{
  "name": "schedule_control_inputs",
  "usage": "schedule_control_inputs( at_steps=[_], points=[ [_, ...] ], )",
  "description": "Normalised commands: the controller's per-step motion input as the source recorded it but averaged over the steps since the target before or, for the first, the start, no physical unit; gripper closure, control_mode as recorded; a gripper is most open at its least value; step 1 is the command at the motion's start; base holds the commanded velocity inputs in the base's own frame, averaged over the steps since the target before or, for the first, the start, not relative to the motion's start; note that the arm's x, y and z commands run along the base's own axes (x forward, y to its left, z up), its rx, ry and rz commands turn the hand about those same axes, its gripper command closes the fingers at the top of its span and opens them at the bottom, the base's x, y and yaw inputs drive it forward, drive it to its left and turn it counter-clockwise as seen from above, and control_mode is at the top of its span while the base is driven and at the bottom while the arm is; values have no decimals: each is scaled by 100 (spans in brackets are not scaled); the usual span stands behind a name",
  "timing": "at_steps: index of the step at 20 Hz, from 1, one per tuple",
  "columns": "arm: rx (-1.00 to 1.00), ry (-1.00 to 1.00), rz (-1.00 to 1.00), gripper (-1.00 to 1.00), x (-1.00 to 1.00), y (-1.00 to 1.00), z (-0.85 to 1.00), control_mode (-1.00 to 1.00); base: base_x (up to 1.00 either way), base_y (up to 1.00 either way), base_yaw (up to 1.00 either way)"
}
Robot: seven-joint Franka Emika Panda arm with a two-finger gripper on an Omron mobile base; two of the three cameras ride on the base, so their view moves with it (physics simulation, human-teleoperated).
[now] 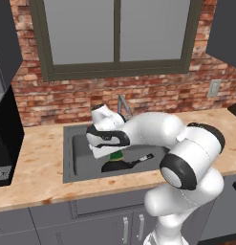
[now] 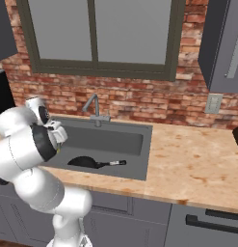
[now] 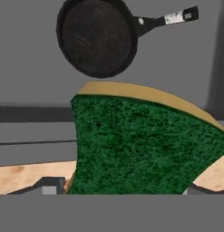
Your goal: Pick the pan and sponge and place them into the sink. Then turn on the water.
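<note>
The black pan (image 3: 97,36) lies flat on the floor of the dark grey sink (image 1: 80,165), its handle with the pale tip (image 3: 179,17) pointing right. In the base views the pan (image 1: 117,166) (image 2: 84,162) sits near the basin's front wall. My gripper (image 3: 127,190) is shut on the sponge (image 3: 140,149), whose green face fills the lower hand view with the yellow layer along its top edge. The gripper (image 1: 110,152) hangs over the basin, just above the pan, with a bit of green sponge (image 1: 116,155) showing under the hand. The slim faucet (image 2: 94,108) stands at the sink's rear.
A black appliance (image 1: 5,139) stands on the counter left of the sink. Marbled counter (image 2: 197,159) stretches to the right. The brick wall with a window rises behind, with an outlet (image 2: 214,103) at right. My own forearm crosses over the sink's right half.
</note>
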Motion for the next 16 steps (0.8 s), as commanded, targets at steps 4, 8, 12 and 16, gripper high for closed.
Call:
schedule_control_inputs(
  at_steps=[4, 8, 12, 16],
  points=[
    [-9, -10, 11, 100, 14, -41, -15, -100, 0, 0, 0],
    [-6, -8, 11, 100, 27, -42, -14, -100, 0, 0, 0],
    [-2, -5, 10, 100, 38, -38, -8, -100, 0, 0, 0],
    [0, -2, 9, 100, 34, -21, -4, -100, 0, 0, 0]
  ],
)
